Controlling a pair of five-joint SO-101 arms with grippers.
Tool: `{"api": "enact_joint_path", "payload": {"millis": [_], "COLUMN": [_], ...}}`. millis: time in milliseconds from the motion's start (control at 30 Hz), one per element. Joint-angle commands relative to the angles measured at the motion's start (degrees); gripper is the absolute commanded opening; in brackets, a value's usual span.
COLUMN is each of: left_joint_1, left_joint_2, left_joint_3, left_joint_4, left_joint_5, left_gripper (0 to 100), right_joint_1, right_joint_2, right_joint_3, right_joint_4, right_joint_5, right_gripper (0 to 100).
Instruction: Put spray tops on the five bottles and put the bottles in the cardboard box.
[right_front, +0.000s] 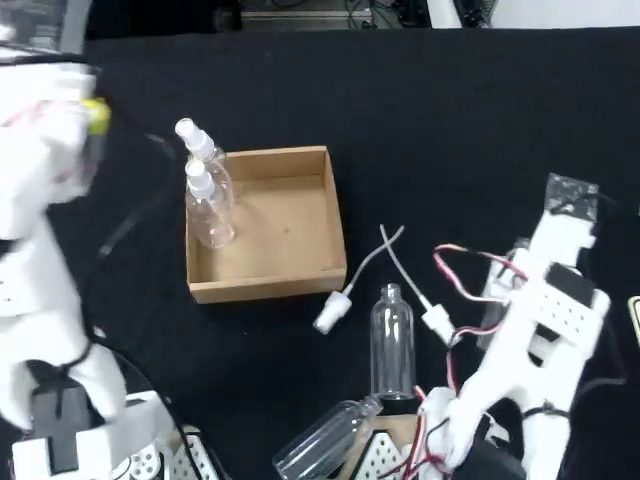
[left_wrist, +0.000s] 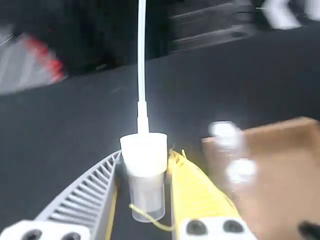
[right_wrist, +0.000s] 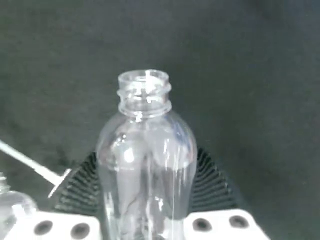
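The left gripper (left_wrist: 144, 172) is clamped on a spray top (left_wrist: 144, 150) above the desk's (right_front: 450, 120) left edge. The right gripper (right_wrist: 147, 185) grips an uncapped bottle (right_wrist: 145, 125) upright over the desk's right side. Two capped bottles (right_front: 210, 205) occupy the cardboard box (right_front: 300, 270).

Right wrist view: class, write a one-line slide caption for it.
The right hand grips an uncapped clear bottle upright, black table behind.

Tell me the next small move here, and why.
Probably carry the white plastic spray top, clamped in the left tool, across towards the clear plastic bottle that the right tool holds upright: its neck is open and uncapped.
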Motion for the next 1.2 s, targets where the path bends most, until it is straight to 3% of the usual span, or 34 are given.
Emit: {"api": "enact_joint_path", "payload": {"millis": [0, 167, 333, 467, 600, 800, 1167], "left_joint_1": [-16.48, -24.92, -32.75, -36.00, -35.91, -35.82, -36.09], "left_joint_2": [0.09, 0.00, -1.05, -3.78, -6.68, -3.96, 11.16], "left_joint_3": [2.95, 24.04, 49.19, 69.32, 82.24, 85.67, 77.76], "left_joint_4": [0.18, -1.49, -16.53, -30.59, -37.19, -38.15, -36.84], "left_joint_5": [0.62, -4.75, -8.53, -12.13, -16.62, -17.49, -17.67], "left_gripper": [3, 3, 3, 3, 3, 3, 5], "right_joint_1": [-8.44, -15.47, -18.81, -17.58, -12.13, -2.90, -1.93], "right_joint_2": [-9.27, -17.01, -18.77, -19.21, -18.86, -18.77, -18.86], "right_joint_3": [-2.33, 4.70, 12.88, 16.13, 15.16, 14.20, 14.90], "right_joint_4": [3.69, -2.20, -7.56, -11.96, -13.01, -13.01, -13.01], "right_joint_5": [-4.40, -7.38, -8.53, -8.44, -6.86, 0.09, 0.44], "right_gripper": [3.5, 3.5, 3.5, 3.5, 3.5, 3.5, 3.5]}}
